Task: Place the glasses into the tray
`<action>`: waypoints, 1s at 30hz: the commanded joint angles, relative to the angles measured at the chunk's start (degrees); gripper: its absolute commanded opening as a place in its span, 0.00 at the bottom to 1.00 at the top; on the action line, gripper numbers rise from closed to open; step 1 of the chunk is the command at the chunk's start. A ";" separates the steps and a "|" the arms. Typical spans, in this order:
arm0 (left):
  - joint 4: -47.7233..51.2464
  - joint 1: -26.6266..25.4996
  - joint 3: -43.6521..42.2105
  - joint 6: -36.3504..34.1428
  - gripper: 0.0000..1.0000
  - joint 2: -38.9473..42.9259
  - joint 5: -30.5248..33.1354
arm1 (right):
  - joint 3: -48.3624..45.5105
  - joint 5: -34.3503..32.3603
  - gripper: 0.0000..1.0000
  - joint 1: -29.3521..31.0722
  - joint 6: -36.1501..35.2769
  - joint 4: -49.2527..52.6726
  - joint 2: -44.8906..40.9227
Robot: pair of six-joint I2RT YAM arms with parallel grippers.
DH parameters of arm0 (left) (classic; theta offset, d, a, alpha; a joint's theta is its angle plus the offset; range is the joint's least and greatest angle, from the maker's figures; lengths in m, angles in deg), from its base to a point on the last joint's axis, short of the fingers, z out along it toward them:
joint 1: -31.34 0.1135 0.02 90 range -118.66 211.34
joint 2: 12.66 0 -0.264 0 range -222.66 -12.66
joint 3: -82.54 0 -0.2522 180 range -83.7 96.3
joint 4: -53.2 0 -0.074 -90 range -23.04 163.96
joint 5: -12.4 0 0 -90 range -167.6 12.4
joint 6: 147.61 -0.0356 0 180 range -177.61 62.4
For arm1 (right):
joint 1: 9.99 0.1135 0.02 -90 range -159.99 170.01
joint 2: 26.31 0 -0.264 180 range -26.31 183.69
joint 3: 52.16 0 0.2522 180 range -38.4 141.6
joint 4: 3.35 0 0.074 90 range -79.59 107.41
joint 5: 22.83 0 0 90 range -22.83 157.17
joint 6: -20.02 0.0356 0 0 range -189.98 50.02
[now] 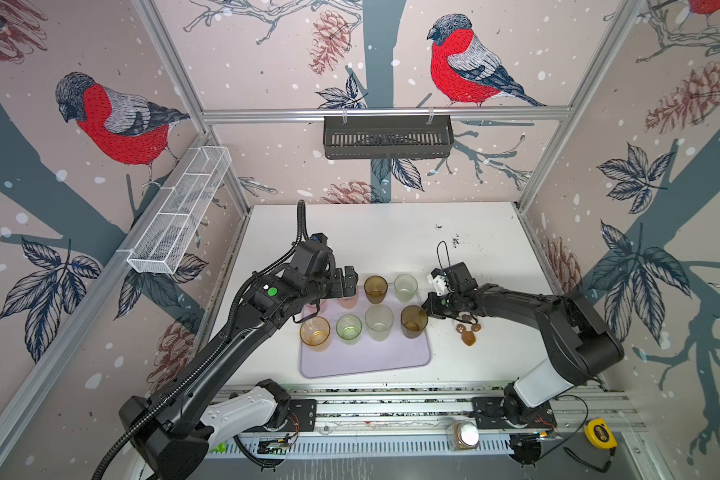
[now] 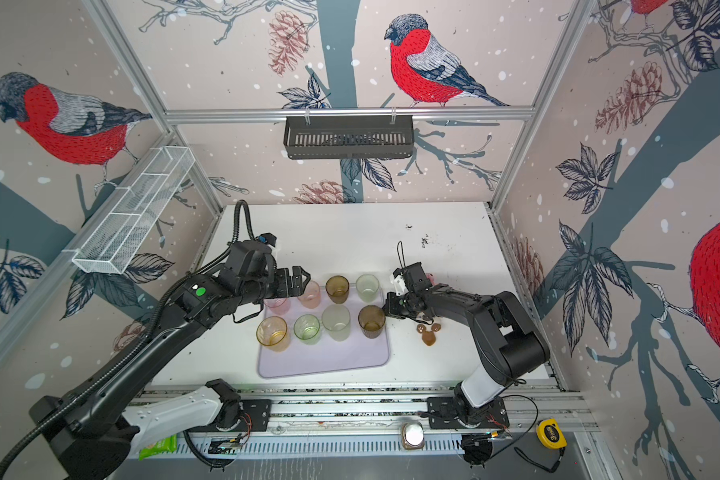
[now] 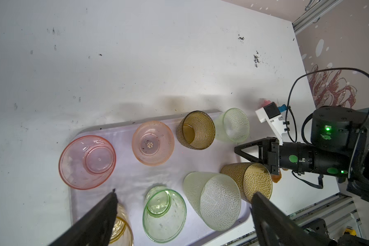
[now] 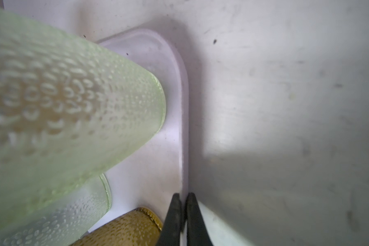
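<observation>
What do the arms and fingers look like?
Both arms are black with white base segments. The left arm carries a ribbed black hose and a green dot; the right arm has green dots and a white bracket. Fingers are black, tapered.

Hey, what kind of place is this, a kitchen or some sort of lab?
Probably a robot test cell, not a kitchen: a left arm and a right arm bolted to a metal rail, an aluminium frame carrying bird wallpaper panels, and a tape measure at the front.
</observation>
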 commanded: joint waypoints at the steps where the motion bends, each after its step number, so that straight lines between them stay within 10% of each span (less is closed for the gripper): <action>1: -1.34 0.09 0.65 -0.25 0.97 -0.26 0.27 | -1.21 0.38 0.08 -0.93 1.18 -2.82 -1.96; 14: -1.52 0.14 1.16 -0.63 0.97 -0.78 -0.29 | -6.13 0.84 0.09 -4.49 1.32 -4.14 -5.59; 30: -2.96 0.12 0.71 -0.05 0.97 -0.78 0.33 | -0.96 -2.48 0.33 -5.47 -2.16 3.25 -9.20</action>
